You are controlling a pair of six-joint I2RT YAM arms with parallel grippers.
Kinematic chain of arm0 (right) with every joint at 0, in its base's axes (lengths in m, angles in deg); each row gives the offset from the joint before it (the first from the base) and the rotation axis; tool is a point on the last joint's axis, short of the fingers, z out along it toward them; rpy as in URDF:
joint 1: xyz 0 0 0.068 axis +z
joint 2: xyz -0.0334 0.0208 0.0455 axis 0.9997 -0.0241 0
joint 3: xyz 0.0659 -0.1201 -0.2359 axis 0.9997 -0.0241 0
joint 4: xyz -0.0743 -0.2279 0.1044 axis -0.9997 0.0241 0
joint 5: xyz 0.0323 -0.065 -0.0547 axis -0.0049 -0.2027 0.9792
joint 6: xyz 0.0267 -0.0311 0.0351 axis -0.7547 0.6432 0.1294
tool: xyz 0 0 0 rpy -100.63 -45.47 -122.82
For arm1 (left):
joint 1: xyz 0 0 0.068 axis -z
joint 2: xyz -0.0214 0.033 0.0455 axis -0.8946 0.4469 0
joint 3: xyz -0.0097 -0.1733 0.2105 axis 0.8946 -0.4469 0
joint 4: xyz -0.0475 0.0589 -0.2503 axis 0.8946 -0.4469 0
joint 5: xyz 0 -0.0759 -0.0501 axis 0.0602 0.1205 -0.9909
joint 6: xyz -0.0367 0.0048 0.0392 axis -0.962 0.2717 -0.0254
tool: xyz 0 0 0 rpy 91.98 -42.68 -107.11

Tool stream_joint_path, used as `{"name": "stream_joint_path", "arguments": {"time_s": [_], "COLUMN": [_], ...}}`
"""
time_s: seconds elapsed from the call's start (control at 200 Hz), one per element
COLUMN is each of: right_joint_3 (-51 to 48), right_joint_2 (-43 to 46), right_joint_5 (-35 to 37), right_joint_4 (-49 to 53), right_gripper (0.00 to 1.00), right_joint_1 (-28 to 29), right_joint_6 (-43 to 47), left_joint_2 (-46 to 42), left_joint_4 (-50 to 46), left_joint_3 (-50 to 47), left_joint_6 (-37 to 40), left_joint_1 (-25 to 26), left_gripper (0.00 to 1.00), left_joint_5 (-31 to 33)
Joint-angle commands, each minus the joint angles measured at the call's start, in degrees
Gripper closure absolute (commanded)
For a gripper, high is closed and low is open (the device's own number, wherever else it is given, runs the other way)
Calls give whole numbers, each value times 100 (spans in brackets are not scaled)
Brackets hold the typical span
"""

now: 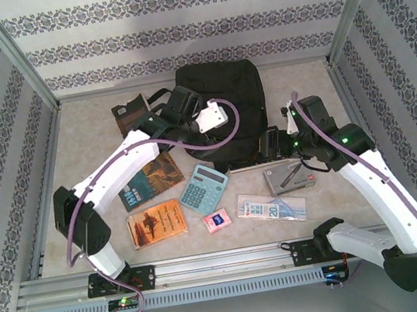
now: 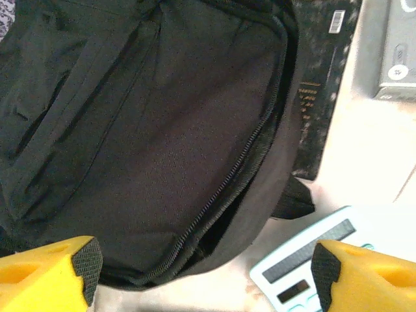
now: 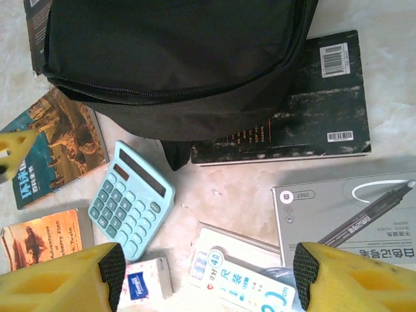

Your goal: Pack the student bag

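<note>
Bag-opening is judged in hand: left gripper (image 2: 207,266) and right gripper (image 3: 208,273) are spread, empty; the large black fabric backpack (image 1: 221,83), at twelve o'clock, needs its zip edge (image 2: 247,156) gripped.

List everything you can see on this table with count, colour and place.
backpack: one, black, far centre.
black book: one, black, partly under the backpack's near right edge.
dark book: one, dark, left of the backpack.
blue book: one, blue and tan, left of the calculator.
orange book: one, orange, near left.
calculator: one, light blue, centre.
tissue pack: one, pink, just nearer than the calculator.
ruler pack: one, clear with blue print, near centre-right.
marker box: one, grey, right.
arms: two, white and black, near edge.
left tool: one, yellow fingers, open, over the backpack.
right tool: one, yellow fingers, open, over the black book.
</note>
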Motion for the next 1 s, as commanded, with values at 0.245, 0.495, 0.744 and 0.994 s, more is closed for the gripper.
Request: {"name": "stream_joint_path", "arguments": {"time_s": [0.245, 0.495, 0.744, 0.994], "right_joint_3": [-359, -553, -594, -481], "right_joint_2": [495, 546, 436, 359], "right_joint_5": [550, 383, 257, 486], "right_joint_4": [276, 256, 171, 223], "right_gripper": [29, 30, 31, 31], "right_joint_1": [249, 318, 329, 336], "right_joint_6": [220, 137, 67, 177], "left_joint_2": [777, 1099, 1257, 1396], "left_joint_4": [-76, 120, 126, 62], "left_joint_3": [486, 788, 917, 1033], "left_joint_6": [593, 551, 495, 279], "left_joint_1": [-82, -89, -157, -212], "left_gripper": [18, 30, 62, 100], "left_joint_5": [168, 356, 310, 98]}}
